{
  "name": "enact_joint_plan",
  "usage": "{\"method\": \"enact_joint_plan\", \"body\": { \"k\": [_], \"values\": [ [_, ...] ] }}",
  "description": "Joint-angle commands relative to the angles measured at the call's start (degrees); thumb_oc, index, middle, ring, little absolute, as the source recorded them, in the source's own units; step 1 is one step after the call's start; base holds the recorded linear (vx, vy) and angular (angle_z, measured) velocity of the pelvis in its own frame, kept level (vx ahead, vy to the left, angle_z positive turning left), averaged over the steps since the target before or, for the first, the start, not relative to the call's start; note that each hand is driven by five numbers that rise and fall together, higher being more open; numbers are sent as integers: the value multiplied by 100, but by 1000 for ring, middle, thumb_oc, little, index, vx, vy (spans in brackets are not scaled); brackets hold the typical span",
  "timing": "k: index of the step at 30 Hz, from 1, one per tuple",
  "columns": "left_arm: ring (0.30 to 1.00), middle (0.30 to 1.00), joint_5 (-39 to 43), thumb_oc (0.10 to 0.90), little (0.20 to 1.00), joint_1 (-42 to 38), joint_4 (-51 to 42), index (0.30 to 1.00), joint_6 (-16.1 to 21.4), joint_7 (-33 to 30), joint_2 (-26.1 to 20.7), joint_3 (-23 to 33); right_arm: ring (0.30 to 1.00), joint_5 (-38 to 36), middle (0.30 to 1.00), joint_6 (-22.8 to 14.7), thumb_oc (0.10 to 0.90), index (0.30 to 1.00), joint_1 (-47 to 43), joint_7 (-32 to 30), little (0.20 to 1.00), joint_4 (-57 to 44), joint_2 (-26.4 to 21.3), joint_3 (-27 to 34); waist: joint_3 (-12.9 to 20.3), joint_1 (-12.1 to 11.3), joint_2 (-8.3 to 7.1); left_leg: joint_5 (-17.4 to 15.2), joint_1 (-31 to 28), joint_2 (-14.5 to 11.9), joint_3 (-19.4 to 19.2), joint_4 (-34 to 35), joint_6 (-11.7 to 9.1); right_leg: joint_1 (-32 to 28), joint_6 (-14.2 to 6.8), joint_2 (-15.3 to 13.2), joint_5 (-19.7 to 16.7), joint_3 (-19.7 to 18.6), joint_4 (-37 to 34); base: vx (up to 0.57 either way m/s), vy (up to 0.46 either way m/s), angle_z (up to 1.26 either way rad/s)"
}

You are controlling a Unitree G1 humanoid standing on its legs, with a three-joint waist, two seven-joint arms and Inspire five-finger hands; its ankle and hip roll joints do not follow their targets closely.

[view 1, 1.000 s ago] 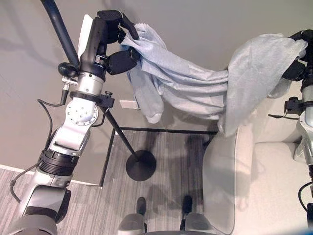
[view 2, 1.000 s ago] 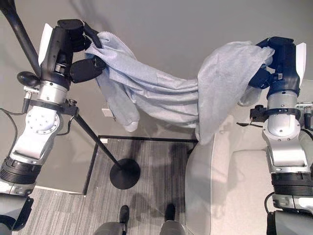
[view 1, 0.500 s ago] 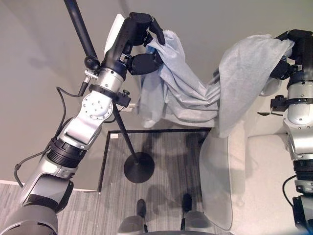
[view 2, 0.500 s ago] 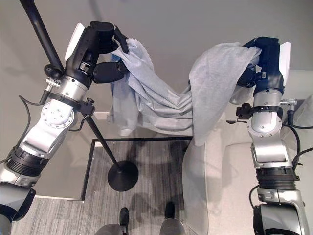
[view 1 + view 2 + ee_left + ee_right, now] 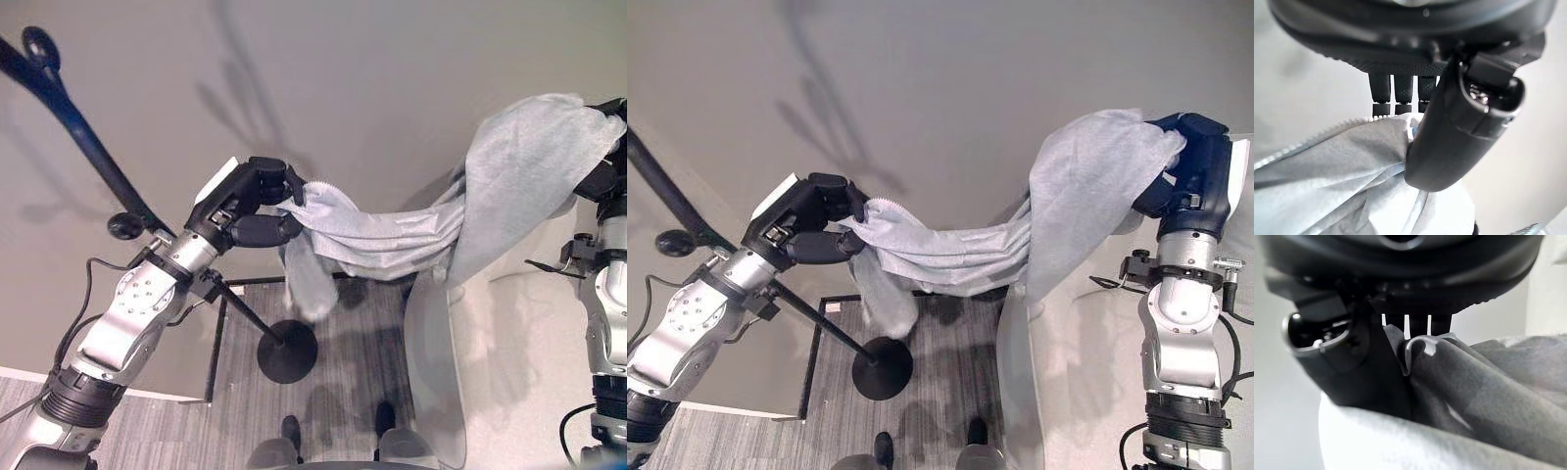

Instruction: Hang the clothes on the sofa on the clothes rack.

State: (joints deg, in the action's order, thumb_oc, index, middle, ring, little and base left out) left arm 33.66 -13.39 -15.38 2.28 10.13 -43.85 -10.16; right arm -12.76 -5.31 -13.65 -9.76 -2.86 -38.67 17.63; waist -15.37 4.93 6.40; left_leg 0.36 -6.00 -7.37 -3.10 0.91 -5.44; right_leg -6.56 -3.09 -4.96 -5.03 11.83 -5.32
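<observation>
Left hand (image 5: 250, 201) and right hand (image 5: 1195, 166) pinch garment (image 5: 392, 230) stretched sideways.

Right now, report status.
Left hand and right hand both gripping the garment, stretched between them. Rack pole beside left hand. Nothing hung yet.

No writing, label, number or sign can be read anywhere in these views.
</observation>
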Motion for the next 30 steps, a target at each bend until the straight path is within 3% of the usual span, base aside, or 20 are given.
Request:
{"method": "enact_joint_plan", "body": {
  "k": [1, 6, 12, 25, 30],
  "values": [
    [300, 300, 474, 400, 300, -326, -730, 300, 760, -35, -184, 939, 300, -205, 300, -861, 400, 300, -740, 100, 300, -685, -533, 114, 877, -14, -297, -464, -123, -492, -261, -368, -305, -248, -274, -220, 689, 54, 108, -11, 139, -13],
    [300, 300, 431, 400, 300, -354, -917, 300, 890, -139, -171, 1083, 300, -76, 300, -762, 400, 300, -906, 29, 300, -534, -564, 6, 1035, -172, -296, -447, -417, -308, -391, 163, -204, -239, -442, -447, 611, 135, 167, -24, 136, -2],
    [300, 300, 401, 400, 300, -525, -776, 300, 1000, -492, 23, 1232, 300, 123, 300, -549, 400, 300, -1227, -64, 300, -332, -562, -325, 1062, -446, -409, -493, -484, -192, -413, 174, -106, -246, -515, -640, 583, 202, 257, -20, 40, 2],
    [300, 300, 412, 400, 300, 184, -813, 300, 1161, -796, -111, 2376, 300, 145, 300, -409, 400, 300, -1479, -84, 300, 71, -1178, -389, 1060, -885, -567, -408, -370, -283, -222, 32, -213, -544, -454, -574, 690, 484, 111, 9, -31, 9],
    [300, 300, 354, 400, 300, 175, -826, 300, 1112, -884, -200, 2314, 300, 349, 300, -290, 400, 300, -1533, -140, 300, 286, -1479, -589, 1000, -956, -588, -340, -285, -329, -113, 3, -276, -573, -418, -543, 764, 599, 156, -10, -75, 16]
  ]
}}
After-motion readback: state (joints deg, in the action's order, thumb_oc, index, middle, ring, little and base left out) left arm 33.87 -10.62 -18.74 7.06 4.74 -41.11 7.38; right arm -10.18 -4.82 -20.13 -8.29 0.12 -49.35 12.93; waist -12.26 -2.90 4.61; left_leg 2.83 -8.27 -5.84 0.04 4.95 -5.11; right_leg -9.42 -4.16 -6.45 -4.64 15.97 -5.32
